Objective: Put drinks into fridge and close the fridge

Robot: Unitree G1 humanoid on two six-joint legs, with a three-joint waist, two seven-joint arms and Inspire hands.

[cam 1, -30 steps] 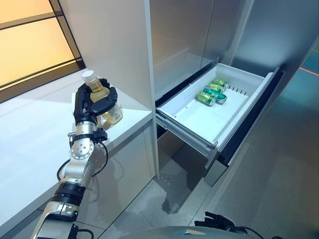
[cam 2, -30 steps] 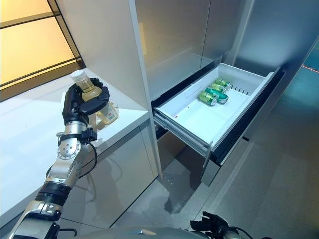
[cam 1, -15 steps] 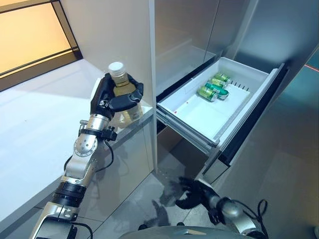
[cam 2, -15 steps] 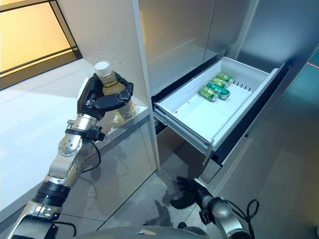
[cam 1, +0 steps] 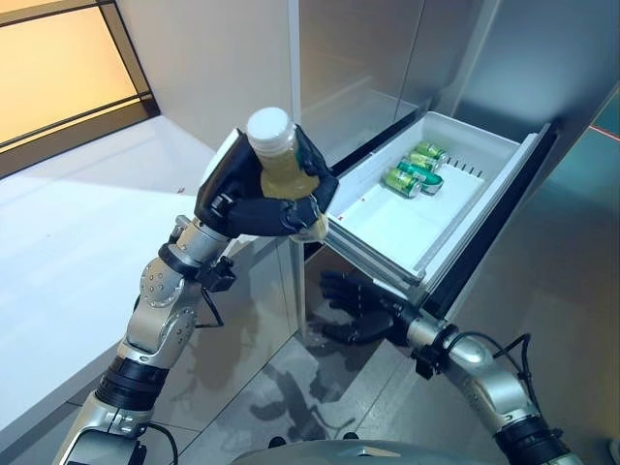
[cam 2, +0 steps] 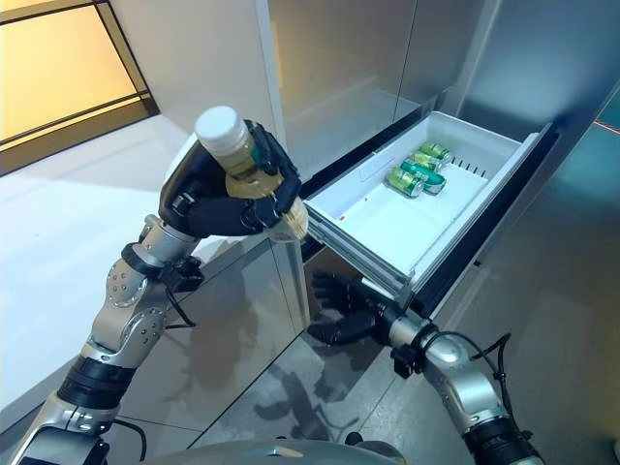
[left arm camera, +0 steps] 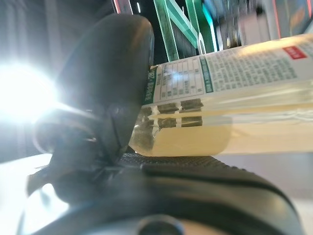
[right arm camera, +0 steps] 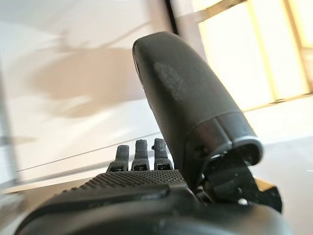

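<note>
Your left hand (cam 1: 254, 199) has its fingers (cam 1: 291, 215) curled tight round the bottle (cam 1: 283, 170), held up in the air off the tabletop (cam 1: 68, 242), just beside the open drawer's (cam 1: 484, 208) near corner. Bottle: clear plastic, pale yellow-green drink, white cap (cam 1: 269, 126), tilted; wrist view shows a white and green label w/ small print. Drawer is pulled out, white inside, w/ green cans (cam 1: 413, 174) lying at its far end. Your right hand (cam 1: 356, 308) sits low below the drawer front, fingers spread and straight, holding nothing.
</note>
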